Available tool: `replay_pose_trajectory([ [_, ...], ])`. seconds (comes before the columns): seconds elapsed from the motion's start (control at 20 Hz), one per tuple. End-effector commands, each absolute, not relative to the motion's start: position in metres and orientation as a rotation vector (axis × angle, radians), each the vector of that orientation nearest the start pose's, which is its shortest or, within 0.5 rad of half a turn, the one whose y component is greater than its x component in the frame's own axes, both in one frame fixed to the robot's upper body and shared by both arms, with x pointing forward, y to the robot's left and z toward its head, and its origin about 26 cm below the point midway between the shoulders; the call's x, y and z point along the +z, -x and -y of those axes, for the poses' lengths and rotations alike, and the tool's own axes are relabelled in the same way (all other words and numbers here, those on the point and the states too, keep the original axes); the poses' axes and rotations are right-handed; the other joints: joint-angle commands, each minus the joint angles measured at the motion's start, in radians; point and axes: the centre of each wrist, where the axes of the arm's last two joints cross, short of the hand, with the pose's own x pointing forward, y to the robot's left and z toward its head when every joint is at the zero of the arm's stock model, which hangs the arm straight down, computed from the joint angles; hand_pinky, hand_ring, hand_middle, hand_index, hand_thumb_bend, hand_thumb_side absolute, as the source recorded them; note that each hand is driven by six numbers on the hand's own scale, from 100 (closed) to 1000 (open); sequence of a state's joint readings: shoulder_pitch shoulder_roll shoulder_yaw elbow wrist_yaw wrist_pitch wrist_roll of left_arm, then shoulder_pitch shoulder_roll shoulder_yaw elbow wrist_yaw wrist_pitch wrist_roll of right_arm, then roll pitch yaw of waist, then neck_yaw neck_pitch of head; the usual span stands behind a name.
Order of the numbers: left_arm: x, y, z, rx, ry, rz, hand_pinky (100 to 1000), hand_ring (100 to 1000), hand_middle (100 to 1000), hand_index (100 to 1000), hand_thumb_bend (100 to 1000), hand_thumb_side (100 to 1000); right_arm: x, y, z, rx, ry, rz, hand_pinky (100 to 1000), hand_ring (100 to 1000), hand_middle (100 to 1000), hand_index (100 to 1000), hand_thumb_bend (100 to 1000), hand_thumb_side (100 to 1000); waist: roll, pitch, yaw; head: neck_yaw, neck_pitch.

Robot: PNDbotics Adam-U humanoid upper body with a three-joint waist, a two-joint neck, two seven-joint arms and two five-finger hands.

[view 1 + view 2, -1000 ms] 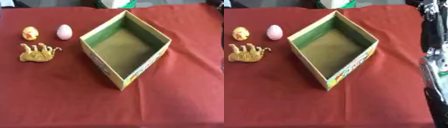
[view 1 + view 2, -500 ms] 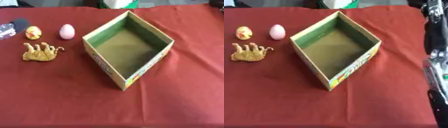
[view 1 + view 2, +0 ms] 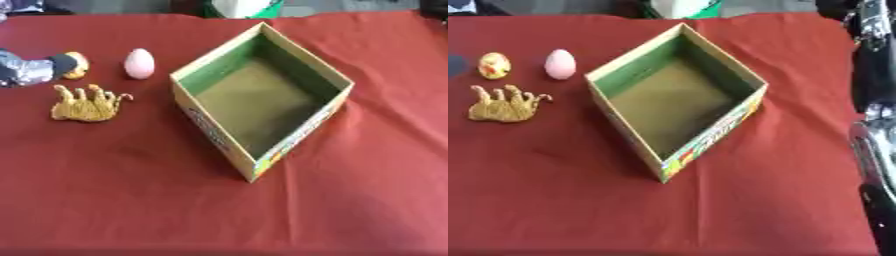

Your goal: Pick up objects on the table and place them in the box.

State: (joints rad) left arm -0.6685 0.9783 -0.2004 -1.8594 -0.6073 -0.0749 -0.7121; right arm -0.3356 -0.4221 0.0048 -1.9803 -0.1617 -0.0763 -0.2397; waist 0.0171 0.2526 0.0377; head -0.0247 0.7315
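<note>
An open cardboard box (image 3: 199,69) with green inner walls stands cornerwise mid-table, with nothing inside it. To its left lie a pink egg (image 3: 139,63), a yellow-orange egg (image 3: 494,65) and a yellow toy animal (image 3: 86,104) on its side. My left hand (image 3: 33,70), black and silver, comes in from the left edge and covers the left side of the yellow-orange egg in the left eye view. It does not touch the egg. My right arm (image 3: 874,135) runs down the right edge of the right eye view, well away from the objects.
A red cloth (image 3: 131,200) covers the table. A white and green object (image 3: 241,7) sits past the far edge behind the box. Open cloth stretches in front of the box and to its right.
My left hand has come further in from the left edge and now overlaps the yellow-orange egg in the left eye view, still high above the table. The eggs, toy and box have not moved.
</note>
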Motion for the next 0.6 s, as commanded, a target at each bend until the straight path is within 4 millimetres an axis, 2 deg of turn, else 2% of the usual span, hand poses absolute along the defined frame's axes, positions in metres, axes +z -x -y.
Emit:
replay_pose_trajectory([
  [0.05, 0.336, -0.326, -0.299, -1.905, -1.036, 1.321, 810, 881, 894, 1000, 364, 844, 0.226, -0.302, 0.271, 0.146, 0.148, 2.418, 731, 664, 541, 825, 100, 681, 0.003, -0.013, -0.001, 0.007, -0.011],
  [0.2, 0.335, -0.336, -0.300, -1.915, -0.975, 1.266, 837, 912, 926, 1000, 434, 869, 0.226, -0.302, 0.270, 0.149, 0.146, 2.415, 731, 664, 541, 825, 100, 681, 0.004, -0.010, -0.003, 0.013, -0.012],
  [0.35, 0.335, -0.345, -0.298, -1.955, -0.951, 1.198, 863, 925, 940, 1000, 475, 840, 0.226, -0.302, 0.269, 0.155, 0.141, 2.412, 732, 665, 540, 825, 100, 681, 0.004, -0.006, -0.006, 0.022, -0.014],
  [0.4, 0.334, -0.349, -0.298, -1.968, -0.950, 1.173, 864, 923, 939, 1000, 448, 778, 0.226, -0.302, 0.269, 0.157, 0.140, 2.412, 732, 665, 540, 824, 100, 681, 0.005, -0.005, -0.008, 0.026, -0.016],
  [0.6, 0.323, -0.364, -0.300, -1.999, -0.943, 1.103, 875, 919, 927, 1000, 412, 706, 0.226, -0.302, 0.268, 0.161, 0.135, 2.409, 732, 665, 539, 824, 100, 678, 0.006, 0.000, -0.011, 0.034, -0.019],
])
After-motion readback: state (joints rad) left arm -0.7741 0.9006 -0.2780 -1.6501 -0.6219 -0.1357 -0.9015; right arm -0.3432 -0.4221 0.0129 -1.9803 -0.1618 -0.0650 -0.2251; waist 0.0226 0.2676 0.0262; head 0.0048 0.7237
